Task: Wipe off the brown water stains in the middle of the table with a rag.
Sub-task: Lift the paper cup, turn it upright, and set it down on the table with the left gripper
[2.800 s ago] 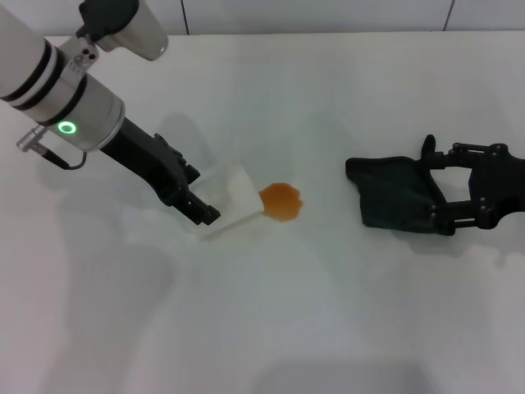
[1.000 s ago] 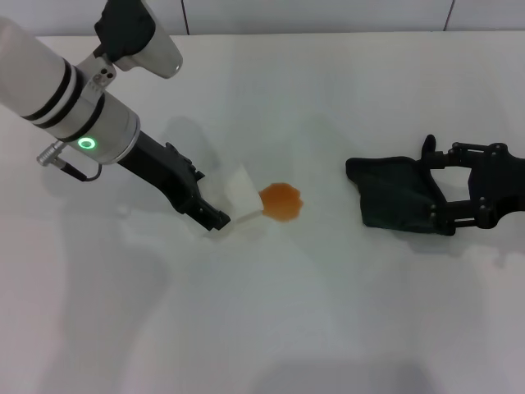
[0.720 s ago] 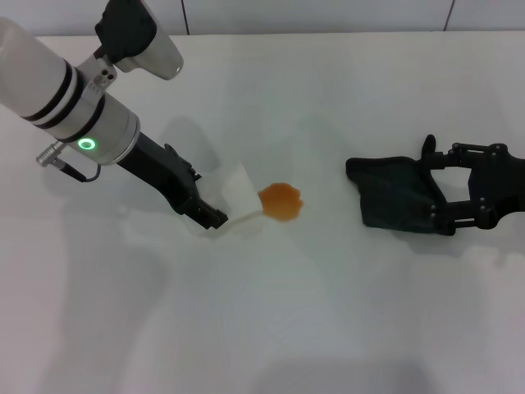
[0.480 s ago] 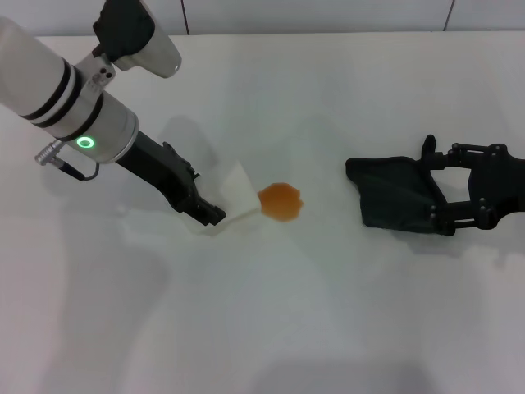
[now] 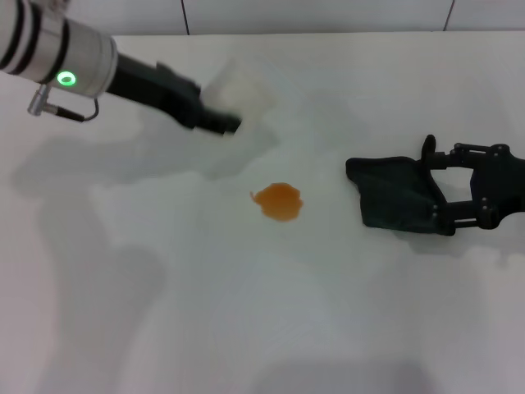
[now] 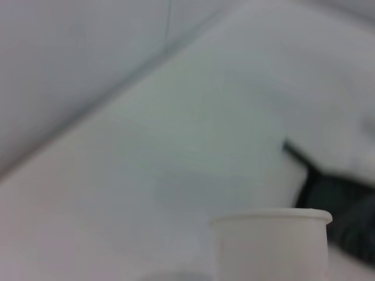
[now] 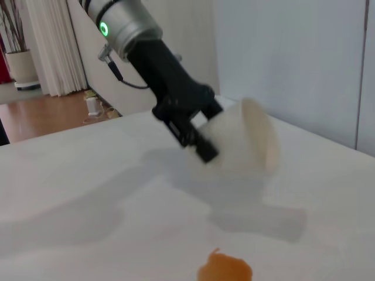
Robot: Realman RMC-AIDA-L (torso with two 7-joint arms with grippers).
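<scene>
The brown water stains [image 5: 279, 201] form one small orange blotch in the middle of the white table [image 5: 246, 312]; the blotch [image 7: 225, 269] also shows in the right wrist view. To its right lies the dark rag [image 5: 392, 193]. My right gripper [image 5: 435, 187] rests open at the rag's right side, one finger on each side of the cloth's edge. At the back left, above the table, my left gripper [image 5: 228, 121] holds a white paper cup [image 5: 243, 89]. The cup [image 7: 249, 143] is tilted, and its rim [image 6: 272, 218] shows low in the left wrist view.
The left arm [image 5: 90, 66] reaches in from the upper left and casts wide shadows on the tabletop. A wall with tile seams runs behind the table's far edge [image 5: 328, 31].
My left gripper has lifted the cup away from beside the stain, up and toward the back of the table. The right gripper and the rag have not moved.
</scene>
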